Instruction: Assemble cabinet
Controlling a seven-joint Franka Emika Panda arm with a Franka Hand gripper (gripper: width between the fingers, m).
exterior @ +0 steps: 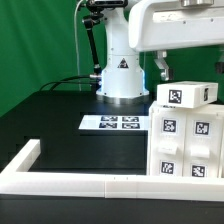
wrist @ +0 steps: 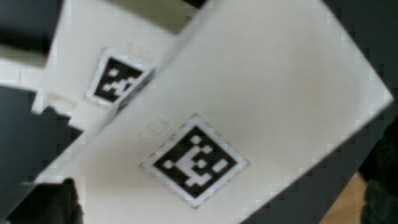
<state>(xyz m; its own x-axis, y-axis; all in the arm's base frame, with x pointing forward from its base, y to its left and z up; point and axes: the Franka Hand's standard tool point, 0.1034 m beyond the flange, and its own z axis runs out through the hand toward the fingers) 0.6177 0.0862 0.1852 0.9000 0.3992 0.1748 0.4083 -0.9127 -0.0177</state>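
Note:
The white cabinet (exterior: pixel 186 140) stands at the exterior view's right, a stack of boxy parts with black-and-white tags on their faces. A smaller white block (exterior: pixel 188 95) lies on its top. My gripper (exterior: pixel 163 70) hangs just above that block. In the wrist view a tilted white face with a tag (wrist: pixel 214 140) fills the frame, and a second tagged white face (wrist: pixel 111 80) lies behind it. My gripper (wrist: pixel 210 205) is open. Its dark fingertips (wrist: pixel 32 205) stand wide apart at the frame's edges, with the white face below and between them.
The marker board (exterior: pixel 118 123) lies flat on the black table in front of the arm's white base (exterior: pixel 120 78). A long low white border rail (exterior: pixel 70 182) runs along the near edge and turns back at the exterior view's left. A green backdrop stands behind.

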